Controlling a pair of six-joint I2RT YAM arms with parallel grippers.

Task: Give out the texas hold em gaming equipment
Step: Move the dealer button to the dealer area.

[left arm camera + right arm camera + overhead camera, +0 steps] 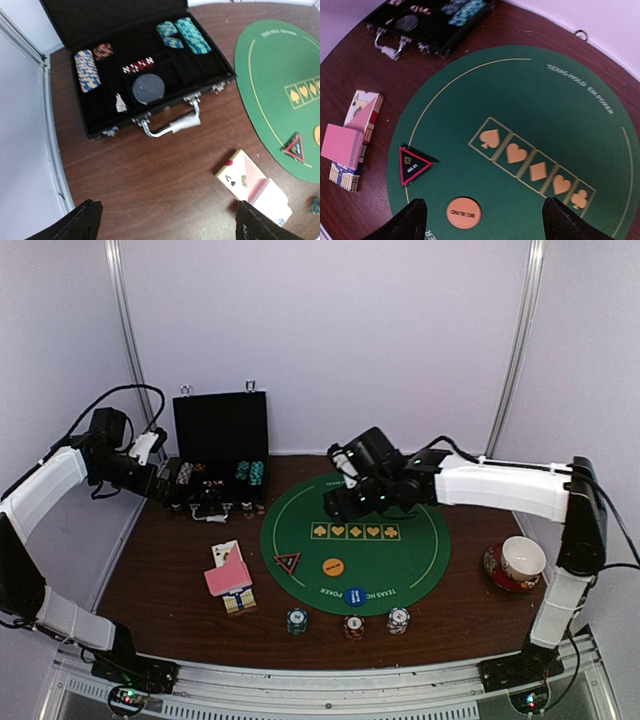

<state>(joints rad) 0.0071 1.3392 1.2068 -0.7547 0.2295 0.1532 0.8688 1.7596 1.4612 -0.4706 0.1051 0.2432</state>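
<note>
**Teal chip stack (297, 621), red chip stack (353, 626) and white chip stack (398, 620) nearest; both grippers wide and empty**

**Top view.** The three edge-striped stacks stand in a row on the wood, just off the green felt mat (420, 540) at its 6 o'clock. On the mat, the blue disc button (354, 595) lies at 6 o'clock. The orange disc button (333, 566) lies just inward of it, toward 7. The pink-backed cards (228, 578) rest on a card box (238, 601) off the mat at 8 o'clock. The right gripper (340, 505) hangs over the mat's 11 o'clock with the orange button at its own 6 o'clock, so I judge the right arm the nearer for it. The left gripper (185, 492) is at the black case (220, 430), off the mat at 10 o'clock.

**Left wrist.** The left gripper (167, 222) has its fingers spread wide with nothing between them. The open case lies at 12 o'clock, its long axis running from 8 to 2. Inside it, teal striped chips (182, 35) stand on edge at 1 o'clock. The cards (270, 195) lie at 4 o'clock.

**Right wrist.** The right gripper (487, 220) is likewise wide and empty. The orange button (463, 213), plain, flat and lettered, sits on the felt between the fingers, a little off centre. A straight descent looks enough. A triangular marker (412, 165) lies at the button's 10 o'clock.
</note>
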